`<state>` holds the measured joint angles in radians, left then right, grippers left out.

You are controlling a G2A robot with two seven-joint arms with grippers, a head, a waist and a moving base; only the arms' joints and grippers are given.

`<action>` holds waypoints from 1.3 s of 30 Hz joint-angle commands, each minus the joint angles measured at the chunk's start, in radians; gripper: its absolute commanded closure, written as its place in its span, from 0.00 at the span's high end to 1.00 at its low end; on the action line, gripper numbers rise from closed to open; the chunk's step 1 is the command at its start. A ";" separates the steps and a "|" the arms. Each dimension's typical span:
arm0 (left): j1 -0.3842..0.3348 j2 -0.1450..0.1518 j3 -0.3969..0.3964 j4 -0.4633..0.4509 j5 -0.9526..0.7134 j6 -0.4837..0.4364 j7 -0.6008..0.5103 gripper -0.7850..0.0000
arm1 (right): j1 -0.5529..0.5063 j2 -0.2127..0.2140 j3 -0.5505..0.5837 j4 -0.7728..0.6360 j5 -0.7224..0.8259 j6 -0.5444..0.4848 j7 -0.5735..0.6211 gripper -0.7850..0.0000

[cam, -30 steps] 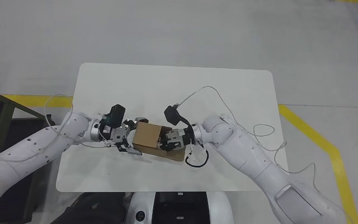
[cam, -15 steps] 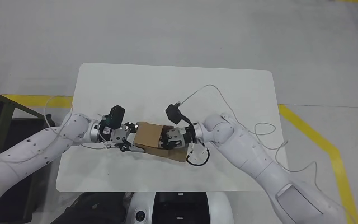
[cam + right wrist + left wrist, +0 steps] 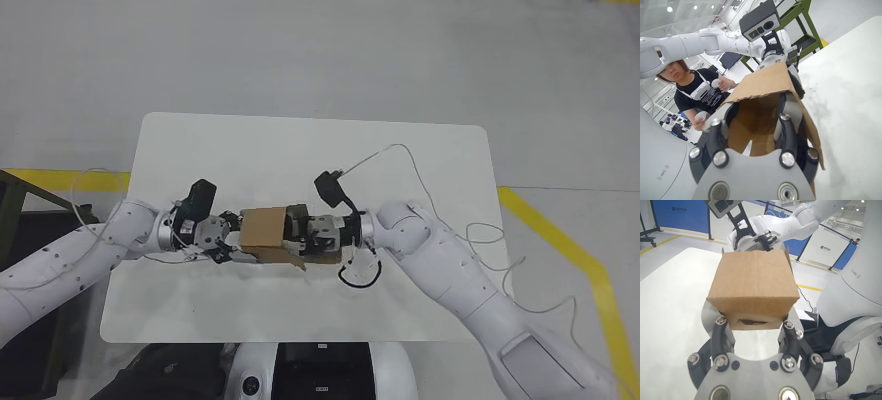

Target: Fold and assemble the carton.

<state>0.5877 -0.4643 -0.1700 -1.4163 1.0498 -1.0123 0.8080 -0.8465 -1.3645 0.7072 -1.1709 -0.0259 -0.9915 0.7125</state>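
Observation:
A brown carton (image 3: 264,231) is held off the white table (image 3: 300,150) between my two arms. My left gripper (image 3: 229,244) is shut on its closed end; in the left wrist view its fingers (image 3: 706,311) clamp both sides of the carton (image 3: 753,279), just above a tucked flap. My right gripper (image 3: 300,232) is at the opposite, open end. In the right wrist view this gripper (image 3: 757,111) stands open, its fingers (image 3: 789,108) spread inside the carton (image 3: 764,83). A loose side flap (image 3: 810,125) hangs outside one finger.
A black cable loop (image 3: 358,272) hangs from the right wrist, and a thin wire (image 3: 400,150) arches over the table's right half. A green rack (image 3: 15,195) stands off the left edge. Bare table lies behind the carton.
The carton has swung from tilted to level and shifted slightly away from the front edge. My right gripper has drawn back toward its open end. The left gripper has closed on the carton.

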 commanded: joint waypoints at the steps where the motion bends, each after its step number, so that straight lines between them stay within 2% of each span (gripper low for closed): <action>1: 0.000 0.001 0.000 0.000 -0.005 0.000 0.000 0.54 | -0.009 0.005 0.006 -0.012 -0.011 0.014 0.004 0.85; 2: 0.000 0.001 0.000 0.001 -0.007 0.000 0.000 0.52 | -0.014 0.007 0.008 -0.017 -0.015 0.019 0.002 0.88; 6: -0.001 0.002 0.000 0.005 -0.028 0.000 0.000 0.45 | -0.031 0.017 0.036 -0.024 -0.028 0.032 -0.029 0.90; 11: -0.001 0.002 0.000 0.003 -0.037 0.000 0.000 0.36 | -0.051 0.026 0.058 -0.045 -0.049 0.037 -0.055 0.89; 17: -0.006 0.005 0.000 0.010 -0.053 0.000 0.000 0.35 | -0.070 0.036 0.107 -0.063 -0.082 0.050 -0.126 1.00; 23: -0.009 0.010 0.000 0.023 -0.073 0.000 0.000 0.29 | -0.133 0.059 0.195 -0.119 -0.124 0.053 -0.208 1.00; 26: -0.015 0.011 -0.002 0.041 -0.077 0.000 0.000 0.28 | -0.179 0.071 0.219 -0.174 -0.143 0.057 -0.211 1.00; 28: -0.016 0.010 -0.006 0.051 -0.078 0.000 0.000 0.28 | -0.212 0.077 0.226 -0.217 -0.153 0.067 -0.205 0.93; 29: -0.016 0.009 -0.007 0.052 -0.079 0.000 0.000 0.27 | -0.228 0.081 0.227 -0.241 -0.170 0.070 -0.198 0.93; 31: -0.016 0.007 -0.010 0.053 -0.081 0.000 0.000 0.26 | -0.260 0.087 0.237 -0.291 -0.234 0.086 -0.204 1.00; 33: -0.016 0.005 -0.013 0.053 -0.083 0.000 0.000 0.26 | -0.293 0.091 0.253 -0.346 -0.332 0.093 -0.236 1.00; 39: -0.015 0.004 -0.013 0.044 -0.063 0.000 0.000 0.24 | -0.386 0.094 0.308 -0.471 -0.687 0.143 -0.450 1.00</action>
<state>0.5728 -0.4606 -0.1843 -1.3702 0.9823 -1.0123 0.8081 -1.2196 -1.2702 1.0111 -1.6284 -0.6384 -0.8551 0.3058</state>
